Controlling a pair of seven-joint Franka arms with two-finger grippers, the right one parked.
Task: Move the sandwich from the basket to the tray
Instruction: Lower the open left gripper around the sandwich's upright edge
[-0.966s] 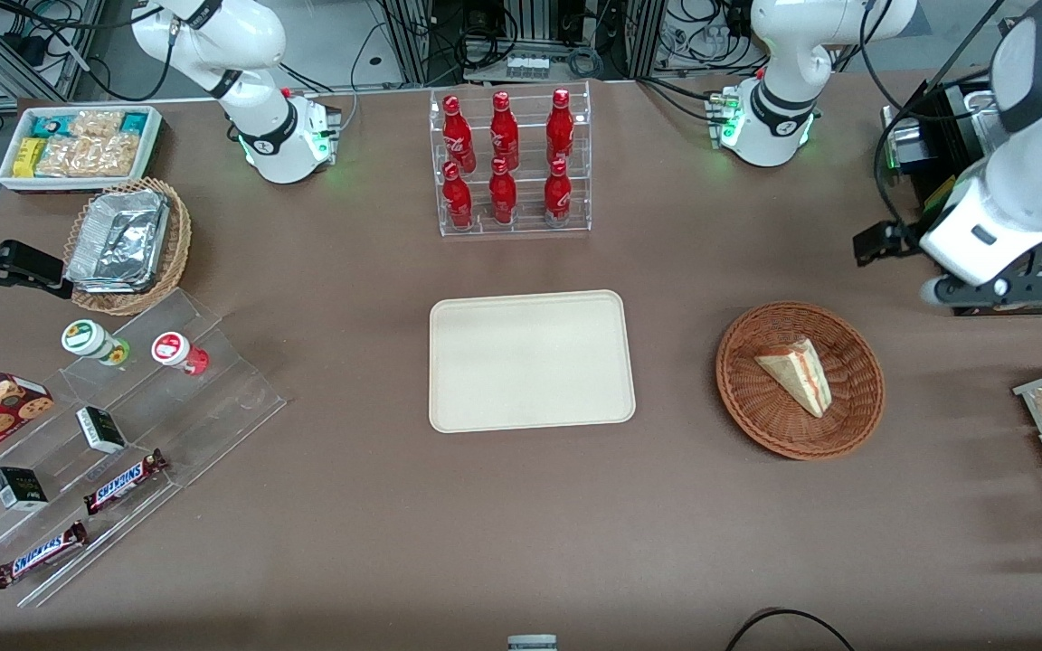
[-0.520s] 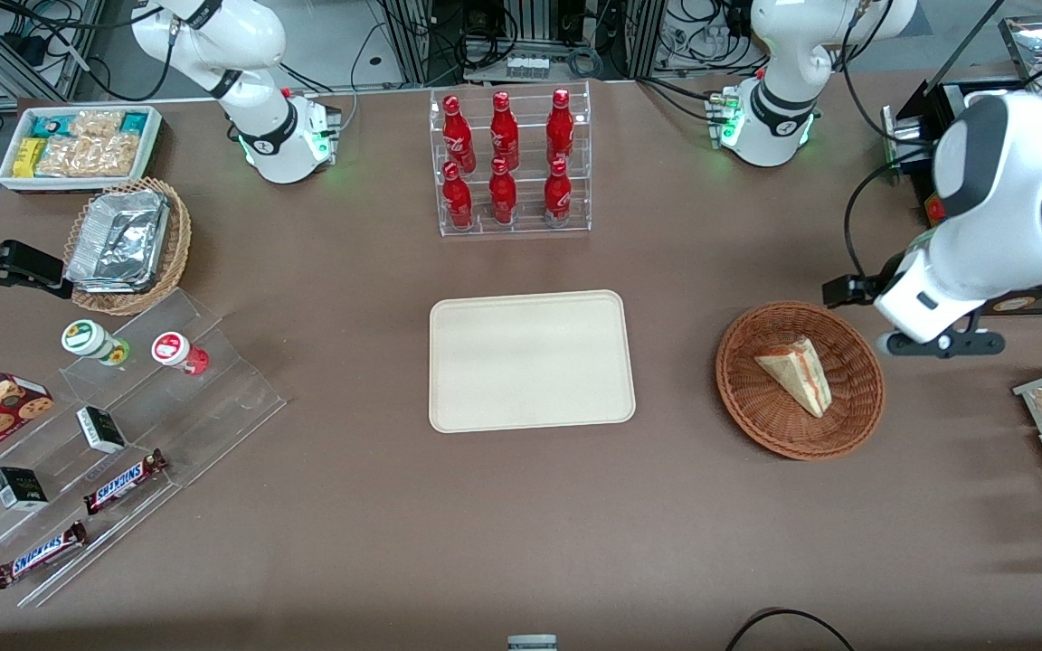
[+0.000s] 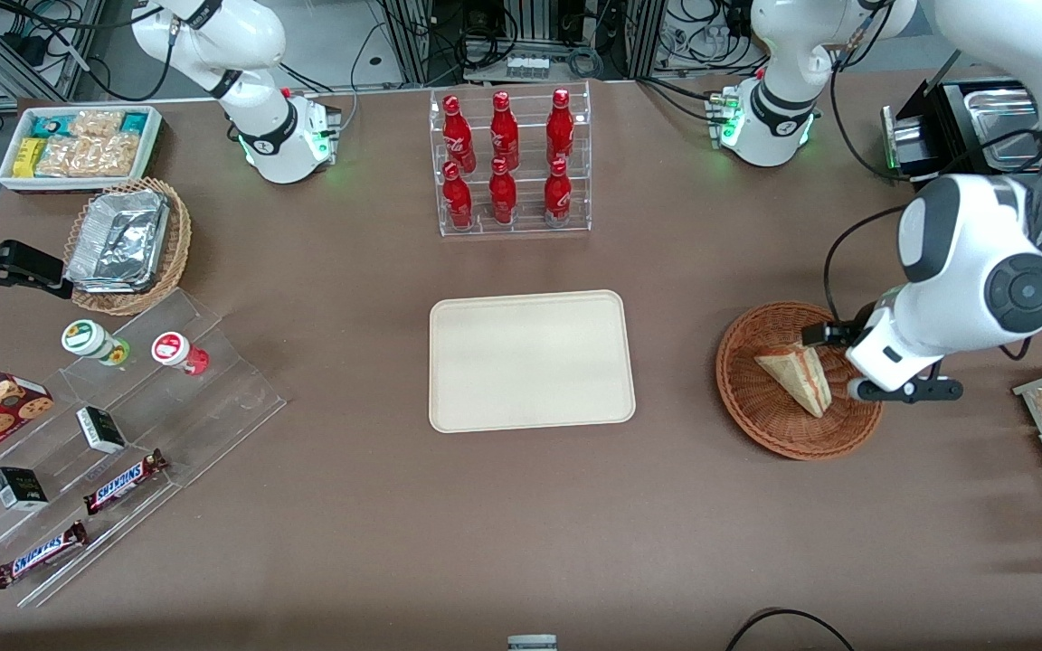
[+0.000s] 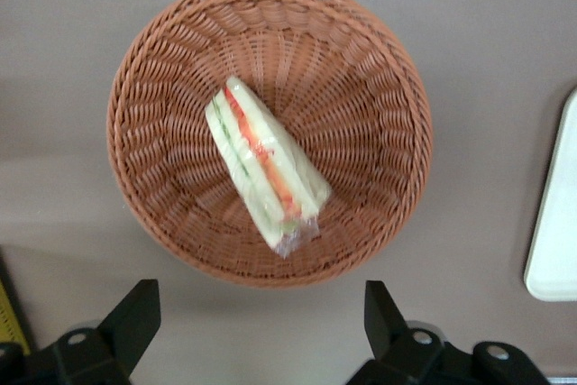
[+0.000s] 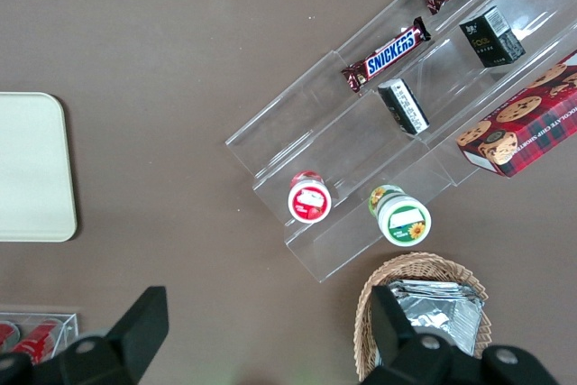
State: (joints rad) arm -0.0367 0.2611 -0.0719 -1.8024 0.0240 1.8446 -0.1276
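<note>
Fingers (image 4: 135, 317) of the left gripper (image 4: 261, 326) are spread wide and hold nothing, hanging above the basket (image 4: 379, 69). Inside lies the sandwich (image 4: 266, 164), apart from the fingers; the tray (image 3: 532, 360) sits bare near the basket.

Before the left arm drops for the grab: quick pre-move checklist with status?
1. Sandwich lies in basket, nothing on top: ok.
2. Gripper open, fingers spread wider than the wedge: ok.
3. Gripper centred over sandwich: not ok, it sits over the basket beside the wedge.
4. Tray bare for the drop: ok.
5. Table between basket and tray free of obstacles: ok.
6. Height above sandwich: ok, well clear.
</note>
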